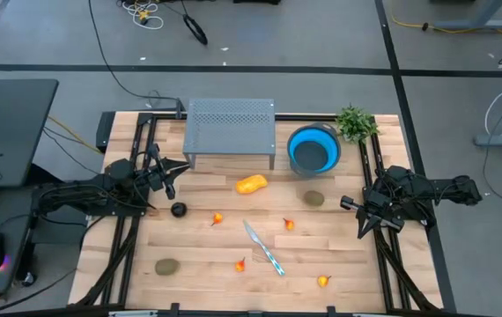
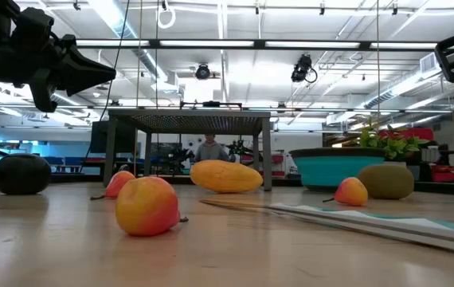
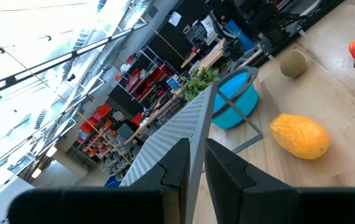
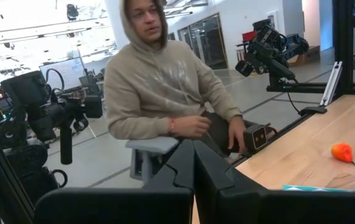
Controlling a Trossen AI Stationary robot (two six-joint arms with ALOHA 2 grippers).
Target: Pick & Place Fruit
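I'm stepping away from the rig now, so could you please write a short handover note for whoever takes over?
Left gripper: slightly open, empty, above the table's left side.
Right gripper: shut, empty, at the right edge.
Fruit, all loose on the table: yellow-orange piece before the grey rack; dark ball near the left gripper; green ovals at and; small orange-red pieces around the knife.
Done: nothing is in the blue bowl.
Left: every fruit.
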